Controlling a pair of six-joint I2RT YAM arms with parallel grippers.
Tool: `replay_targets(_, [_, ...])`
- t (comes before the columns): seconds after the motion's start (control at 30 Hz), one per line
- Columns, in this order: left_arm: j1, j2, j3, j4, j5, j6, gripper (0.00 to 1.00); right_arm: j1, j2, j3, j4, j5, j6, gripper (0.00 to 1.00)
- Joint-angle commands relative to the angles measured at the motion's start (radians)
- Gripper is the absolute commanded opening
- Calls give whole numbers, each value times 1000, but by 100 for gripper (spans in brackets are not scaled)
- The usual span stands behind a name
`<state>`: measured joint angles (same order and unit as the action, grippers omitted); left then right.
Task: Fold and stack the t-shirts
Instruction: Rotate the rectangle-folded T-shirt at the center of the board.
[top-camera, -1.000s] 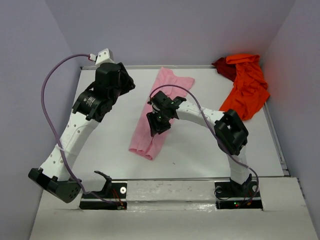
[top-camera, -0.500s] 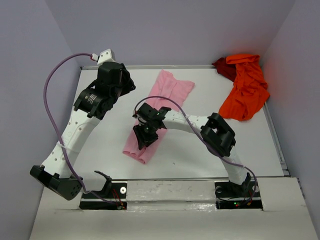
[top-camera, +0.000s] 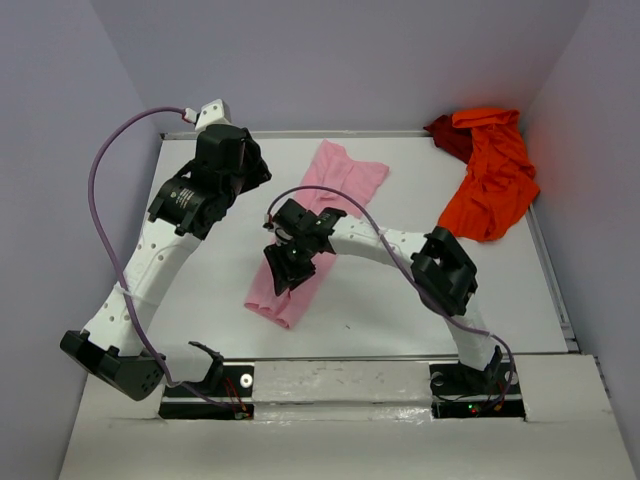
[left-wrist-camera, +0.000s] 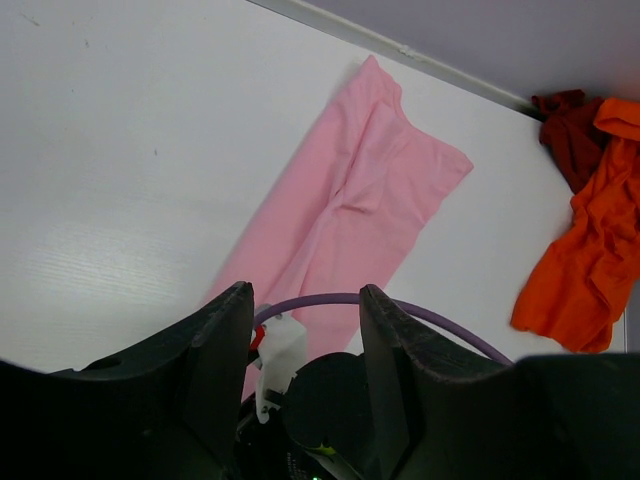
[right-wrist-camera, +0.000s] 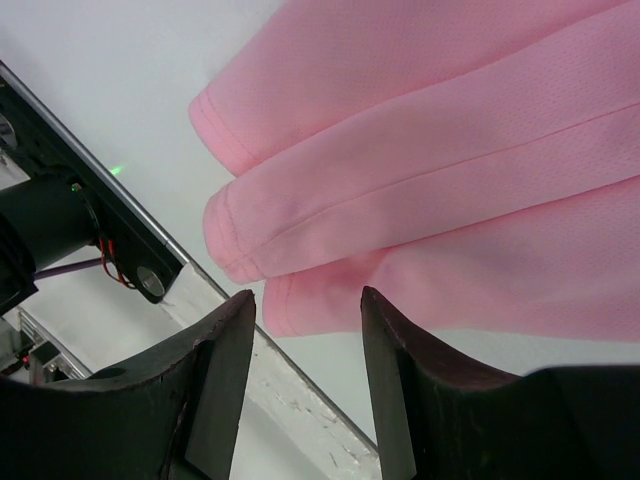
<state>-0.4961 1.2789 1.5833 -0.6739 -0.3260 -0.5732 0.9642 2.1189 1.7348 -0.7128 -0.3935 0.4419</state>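
A pink t-shirt (top-camera: 340, 175), folded into a long strip, lies slanted across the middle of the table. It also shows in the left wrist view (left-wrist-camera: 350, 210) and the right wrist view (right-wrist-camera: 420, 150). My right gripper (top-camera: 283, 272) hovers open and empty over the strip's near half; its fingers (right-wrist-camera: 225, 340) straddle the near hem from above. My left gripper (top-camera: 252, 165) is open and empty, raised above the back left of the table beside the shirt's far end; the left wrist view (left-wrist-camera: 305, 300) looks past it onto the right arm's wrist.
An orange t-shirt (top-camera: 495, 175) lies crumpled at the back right corner on a dark red one (top-camera: 450, 135); both show in the left wrist view, orange (left-wrist-camera: 590, 260) and dark red (left-wrist-camera: 565, 130). A white rail (top-camera: 340, 362) borders the table's near edge.
My right gripper has moved left and nearer along the pink shirt. The shirt's near end has shifted left, so the strip slants more. The left arm has barely moved.
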Motion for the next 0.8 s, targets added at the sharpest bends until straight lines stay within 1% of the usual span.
replay_targets(0.0, [-1, -12, 0, 17, -5, 21, 56, 22, -39, 49, -25, -21, 1, 52])
replay_targets(0.17, [-2, -10, -5, 19, -1, 19, 56, 42, 13, 37, 1, -42, -14, 52])
replay_targets(0.3, [-1, -12, -13, 19, 5, 19, 56, 42, 59, 69, 7, -51, -23, 52])
replay_targets(0.43, [-1, -16, -26, 17, 8, 19, 56, 42, 113, 97, 21, -106, -16, 52])
replay_targets(0.63, [-2, -23, -36, 14, 8, 24, 56, 42, 107, -1, 35, -78, -20, 52])
replay_targets(0.67, [-2, -23, -34, 14, 7, 26, 56, 42, 90, -45, 39, -68, -17, 52])
replay_targets(0.77, [-1, -23, -31, 14, 7, 24, 56, 31, 53, -104, 39, -38, -2, 52])
